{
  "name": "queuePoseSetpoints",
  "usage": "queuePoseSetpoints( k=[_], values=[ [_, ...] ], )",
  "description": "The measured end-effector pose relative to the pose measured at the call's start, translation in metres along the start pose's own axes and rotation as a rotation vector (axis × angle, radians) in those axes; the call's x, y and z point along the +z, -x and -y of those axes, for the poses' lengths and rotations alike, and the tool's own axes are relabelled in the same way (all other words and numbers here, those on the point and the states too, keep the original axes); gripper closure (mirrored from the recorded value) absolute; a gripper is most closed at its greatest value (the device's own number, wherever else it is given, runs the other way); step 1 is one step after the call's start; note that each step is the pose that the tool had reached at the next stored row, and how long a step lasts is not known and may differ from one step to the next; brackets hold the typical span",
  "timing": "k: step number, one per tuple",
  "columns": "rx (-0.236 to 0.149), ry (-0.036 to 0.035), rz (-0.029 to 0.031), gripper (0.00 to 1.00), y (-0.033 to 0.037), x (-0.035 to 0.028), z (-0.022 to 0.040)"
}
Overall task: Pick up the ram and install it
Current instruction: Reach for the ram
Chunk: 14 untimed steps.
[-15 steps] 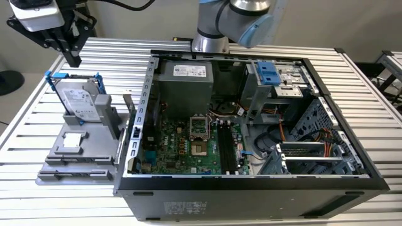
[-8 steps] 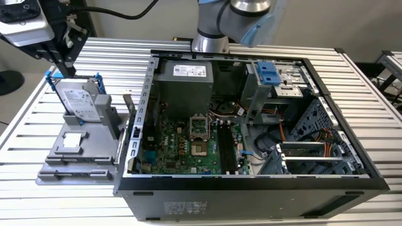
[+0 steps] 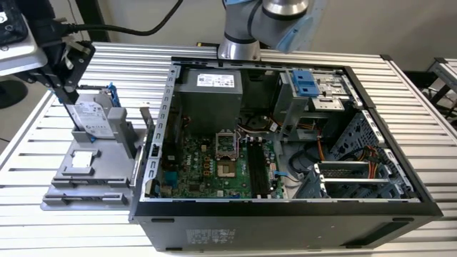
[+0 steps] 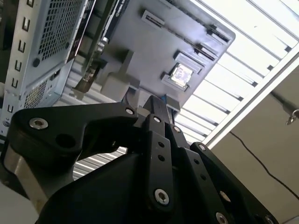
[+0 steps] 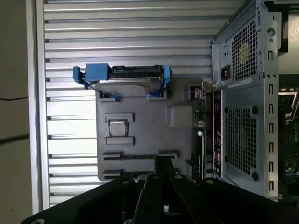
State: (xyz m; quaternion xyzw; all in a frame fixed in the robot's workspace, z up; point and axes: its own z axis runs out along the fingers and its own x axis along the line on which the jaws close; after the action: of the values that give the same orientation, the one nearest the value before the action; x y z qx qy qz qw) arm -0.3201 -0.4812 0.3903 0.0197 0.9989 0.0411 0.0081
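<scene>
The ram (image 3: pixel 131 143) looks like thin dark sticks lying in the long holders at the grey fixture tray's (image 3: pixel 71 184) front edge. It appears as narrow strips in both wrist views (image 5: pixel 198 122) (image 4: pixel 89 77). My gripper (image 3: pixel 70 99) hangs over the tray's far corner at the exterior view's left, beside the hard drive (image 3: pixel 94 119), well apart from the ram. Its black fingers (image 4: pixel 156 109) meet at the tips in both wrist views (image 5: pixel 162 164), shut on nothing. The motherboard's long black slots (image 3: pixel 258 168) lie inside the open case.
The silver hard drive with blue-edged frame (image 5: pixel 126 77) stands on the tray, with a small square chip (image 5: pixel 117 128) in a pocket beside it. The open computer case (image 3: pixel 286 214) fills the table's middle. The arm's base (image 3: pixel 239 48) stands behind it. The slatted metal table (image 3: pixel 400 107) surrounds everything.
</scene>
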Motion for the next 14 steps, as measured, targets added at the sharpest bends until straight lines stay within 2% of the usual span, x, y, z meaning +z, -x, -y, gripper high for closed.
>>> queuePoseSetpoints(
  k=[9,12,14],
  values=[
    [0.000,-0.0003,-0.0051,1.00,0.0008,-0.0012,0.0367],
    [0.001,-0.0004,-0.0089,1.00,0.0010,-0.0011,0.0476],
    [-0.001,-0.0005,-0.0099,1.00,0.0005,-0.0011,0.0517]
  ],
)
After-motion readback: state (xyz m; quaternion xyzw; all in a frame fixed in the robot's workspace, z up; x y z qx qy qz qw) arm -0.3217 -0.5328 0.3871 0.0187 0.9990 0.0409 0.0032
